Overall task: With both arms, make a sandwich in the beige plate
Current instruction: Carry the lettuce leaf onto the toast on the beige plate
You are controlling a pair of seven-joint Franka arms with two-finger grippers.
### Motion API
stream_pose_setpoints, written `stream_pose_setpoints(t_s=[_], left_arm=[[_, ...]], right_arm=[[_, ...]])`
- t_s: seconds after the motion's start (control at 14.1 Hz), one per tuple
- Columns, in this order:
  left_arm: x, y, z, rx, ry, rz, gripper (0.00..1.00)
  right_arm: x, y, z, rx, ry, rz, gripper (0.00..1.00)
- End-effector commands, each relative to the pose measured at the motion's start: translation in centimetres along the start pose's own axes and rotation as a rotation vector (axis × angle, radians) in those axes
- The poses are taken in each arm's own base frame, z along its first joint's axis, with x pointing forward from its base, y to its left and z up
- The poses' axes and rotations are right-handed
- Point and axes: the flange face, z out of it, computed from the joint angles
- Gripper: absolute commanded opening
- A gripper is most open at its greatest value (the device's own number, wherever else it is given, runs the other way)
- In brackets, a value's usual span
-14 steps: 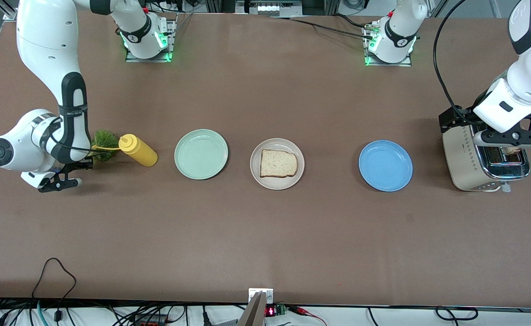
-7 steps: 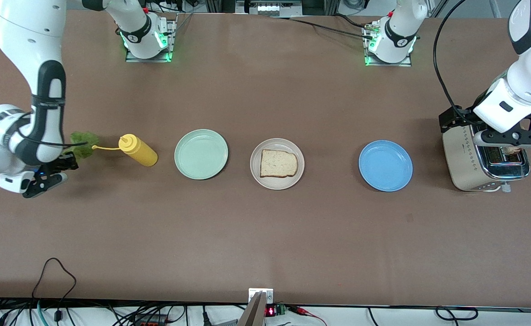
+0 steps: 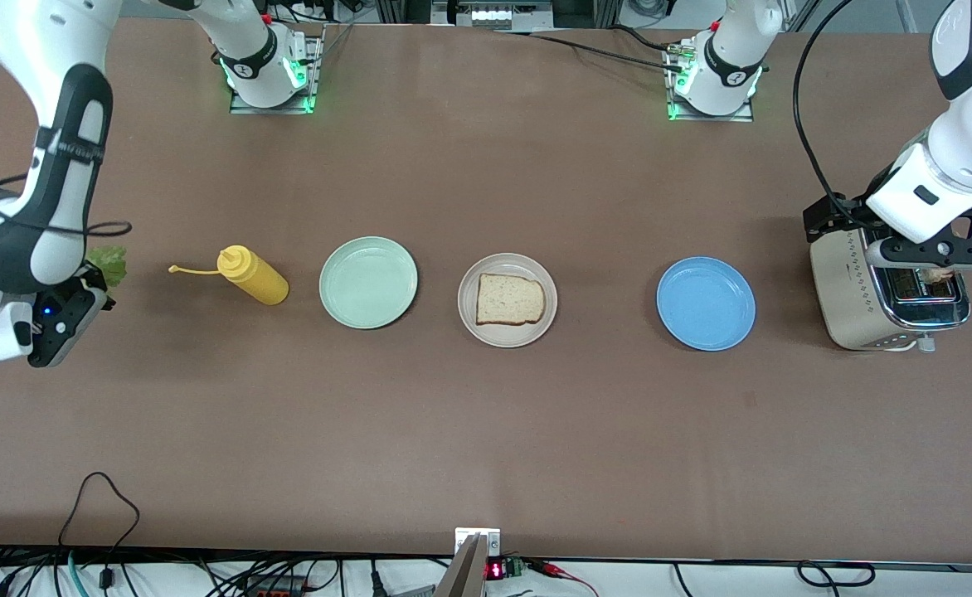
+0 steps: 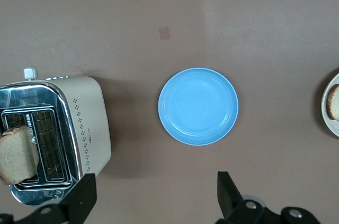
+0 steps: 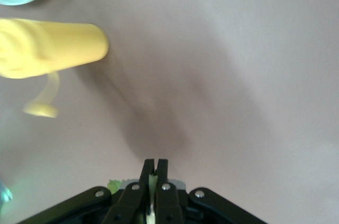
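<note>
Green lettuce has just lifted off the table, pinched in the right gripper; left gripper waits open over the toaster, plate next.

Lettuce leaf mostly hidden by right arm
</note>
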Motion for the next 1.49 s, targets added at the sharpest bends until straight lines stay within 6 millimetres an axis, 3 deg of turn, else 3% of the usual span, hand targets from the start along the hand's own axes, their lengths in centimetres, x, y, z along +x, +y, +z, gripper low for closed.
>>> stream_pose_setpoints(t_s=[0.0,0.14,0.28,0.71,0.85,1.35,1.42], left_arm=[[-0.3,-0.1,-0.6,-0.013,-0.005,0.005,1.00],[-0.3,-0.2,-0.6,-0.013,-0.005,0.004,1.00],[-0.3,-0.2,-0.6,-0.013,-0.005,0.004,1.00],[-0.3,-0.1,-0.6,-0.013,-0.005,0.005,1.00],[-0.3,-0.1,-0.6,-0.013,-0.005,0.005,1.00],[-0.3,-0.1,-0.6,-0.013,-0.005,0.005,1.00],[-0.3,-0.1,-0.6,-0.013,-0.005,0.005,1.00]], right_arm=[[4.4,-4.3,-5.1,-0.034,-0.044,-0.153,0.00],[7.7,-8.2,-8.5,-0.067,0.007,-0.239,0.00],[11.1,-11.6,-10.2,-0.087,0.037,-0.324,0.00],[24.9,-23.5,-10.3,-0.088,0.198,-0.379,0.00],[29.5,-26.7,-8.9,-0.141,0.223,-0.440,0.00],[41.1,-33.6,-0.6,-0.227,0.360,-0.537,0.00],[42.6,-34.4,1.4,-0.250,0.364,-0.531,0.00]])
